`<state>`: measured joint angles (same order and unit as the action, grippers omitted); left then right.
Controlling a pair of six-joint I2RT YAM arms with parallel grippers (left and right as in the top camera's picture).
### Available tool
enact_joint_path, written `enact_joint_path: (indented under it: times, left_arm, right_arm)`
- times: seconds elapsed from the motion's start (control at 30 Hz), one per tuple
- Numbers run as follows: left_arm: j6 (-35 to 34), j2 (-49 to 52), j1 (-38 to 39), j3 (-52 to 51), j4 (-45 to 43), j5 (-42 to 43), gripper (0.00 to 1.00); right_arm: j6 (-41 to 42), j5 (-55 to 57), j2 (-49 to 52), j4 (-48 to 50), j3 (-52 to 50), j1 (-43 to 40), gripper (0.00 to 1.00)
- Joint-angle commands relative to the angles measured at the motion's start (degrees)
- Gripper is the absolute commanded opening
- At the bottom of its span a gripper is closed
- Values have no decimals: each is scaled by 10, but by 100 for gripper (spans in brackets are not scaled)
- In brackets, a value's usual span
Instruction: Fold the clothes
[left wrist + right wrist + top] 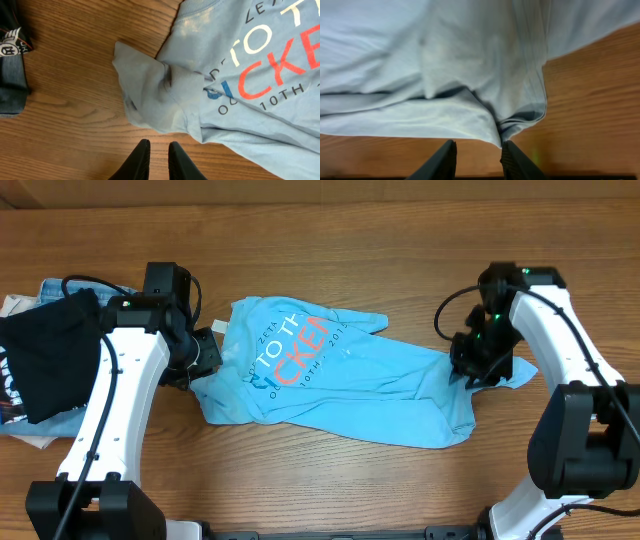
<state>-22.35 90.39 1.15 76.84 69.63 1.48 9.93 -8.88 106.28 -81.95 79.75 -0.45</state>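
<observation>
The light sky-blue T-shirt [340,375] lies crumpled across the middle of the table, its red-orange and white lettering [300,345] facing up. My left gripper [205,360] hovers at the shirt's left edge. In the left wrist view its fingers [158,146] stand a narrow gap apart over bare wood, just short of a bunched sleeve [147,92]. My right gripper [482,368] is at the shirt's right end. In the right wrist view it [478,146] is open over wood, and a folded hem corner [520,117] reaches its right fingertip [507,147].
A black garment with white print [40,360] lies on faded jeans [90,285] at the far left, also seen as the black garment [12,35] and denim [10,100] in the left wrist view. Bare wooden table [330,480] extends in front of the shirt.
</observation>
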Motion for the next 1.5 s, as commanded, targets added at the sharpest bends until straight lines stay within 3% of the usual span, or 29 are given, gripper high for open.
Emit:
enact_joint_path:
  times: [0.0, 0.37, 0.53, 0.7, 1.07, 1.27, 1.47]
  left_arm:
    - [5, 2, 3, 1, 2, 0, 17]
    - [5, 2, 3, 1, -1, 0, 18]
    - [5, 2, 3, 1, 0, 0, 18]
    - [5, 2, 3, 1, -1, 0, 18]
    - [5, 2, 3, 1, -1, 0, 18]
    - [5, 2, 3, 1, -7, 0, 18]
    - [5, 2, 3, 1, -9, 0, 18]
  right_arm:
    - [10, 3, 2, 19, -50, -3, 35]
    - [23, -12, 2, 120, -182, -3, 34]
    - [16, -28, 2, 118, -183, -3, 10]
    - [16, -28, 2, 104, -183, -2, 4]
    - [9, -37, -5, 101, -177, -3, 4]
    - [9, -53, -57, 137, -53, -5, 4]
    - [9, -36, -84, 85, 132, -5, 4]
